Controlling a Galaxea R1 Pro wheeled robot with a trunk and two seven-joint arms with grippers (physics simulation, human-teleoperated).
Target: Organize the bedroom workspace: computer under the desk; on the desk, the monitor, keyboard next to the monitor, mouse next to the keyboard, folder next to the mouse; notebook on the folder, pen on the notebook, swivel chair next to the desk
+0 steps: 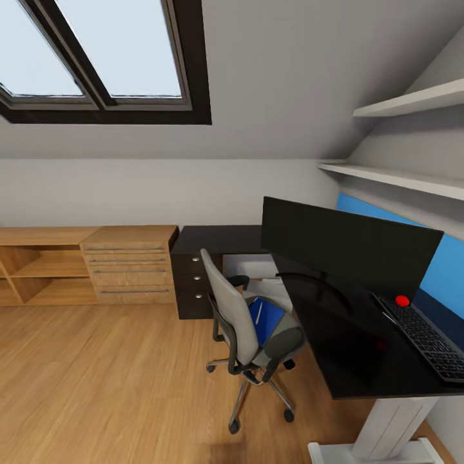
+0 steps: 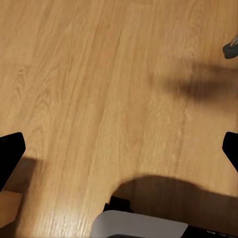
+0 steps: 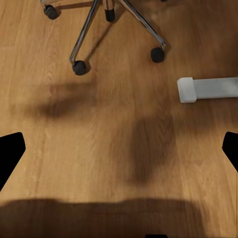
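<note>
The swivel chair (image 1: 248, 322) stands on the wood floor in front of the desk (image 1: 361, 367), its grey back turned toward me. On its seat lies the blue folder (image 1: 269, 320) with a thin white pen (image 1: 258, 312) across it. The black monitor (image 1: 348, 248) stands on the desk. To its right the keyboard (image 1: 428, 338) lies along the blue back panel, with a red mouse (image 1: 402, 300) at its far end. A light grey box, apparently the computer (image 1: 250, 265), sits under the desk's far end. My left gripper (image 2: 119, 153) and right gripper (image 3: 119, 151) hang open over bare floor.
A dark three-drawer unit (image 1: 193, 283) and a light-wood drawer chest (image 1: 129, 264) line the back wall. The chair's chrome star base (image 3: 99, 20) and the desk's white foot (image 3: 208, 89) lie ahead of my right gripper. Two wall shelves (image 1: 399, 177) hang over the desk.
</note>
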